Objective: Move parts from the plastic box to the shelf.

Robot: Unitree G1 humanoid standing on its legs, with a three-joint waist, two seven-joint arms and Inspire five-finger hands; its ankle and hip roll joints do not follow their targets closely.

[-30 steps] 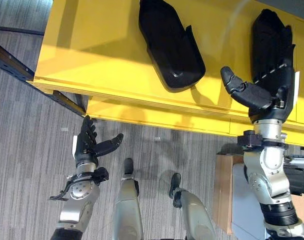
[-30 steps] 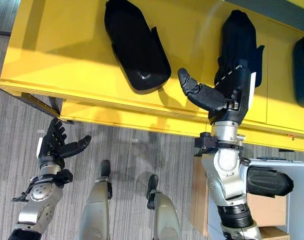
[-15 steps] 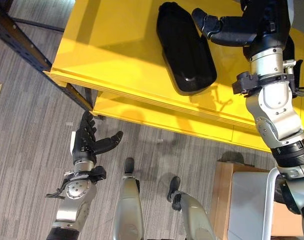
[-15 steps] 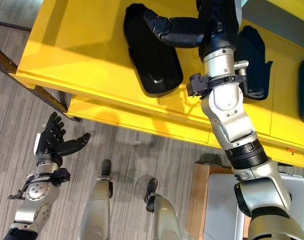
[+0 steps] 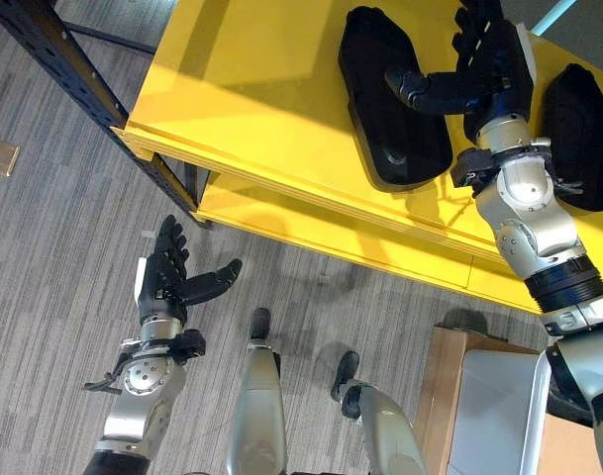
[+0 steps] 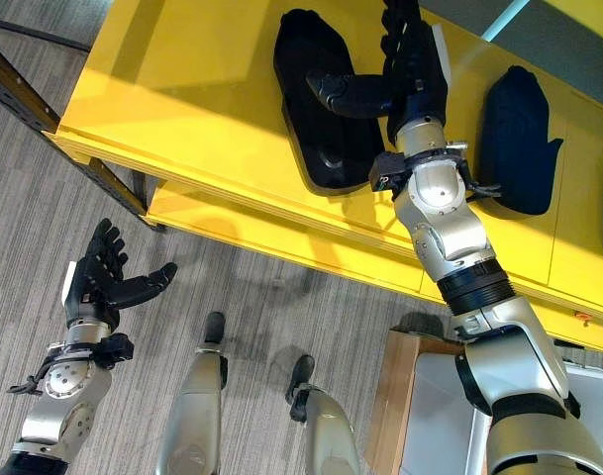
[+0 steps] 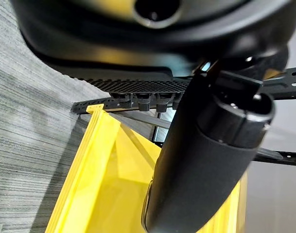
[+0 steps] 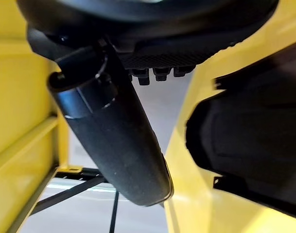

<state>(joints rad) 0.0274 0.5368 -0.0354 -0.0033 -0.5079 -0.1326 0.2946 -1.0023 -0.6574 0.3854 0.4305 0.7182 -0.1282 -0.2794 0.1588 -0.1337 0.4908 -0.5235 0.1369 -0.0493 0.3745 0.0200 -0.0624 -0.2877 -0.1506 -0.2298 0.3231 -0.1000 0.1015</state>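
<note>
Yellow shelf (image 5: 261, 89) — right hand (image 5: 484, 74), fingers spread, has shifted between two black parts (image 5: 390, 99).

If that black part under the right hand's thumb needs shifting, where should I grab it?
Probably across its narrow width, coming from above. The black part lies flat and long on the yellow shelf; the right hand, open, already hovers beside it, thumb over its middle.
</note>
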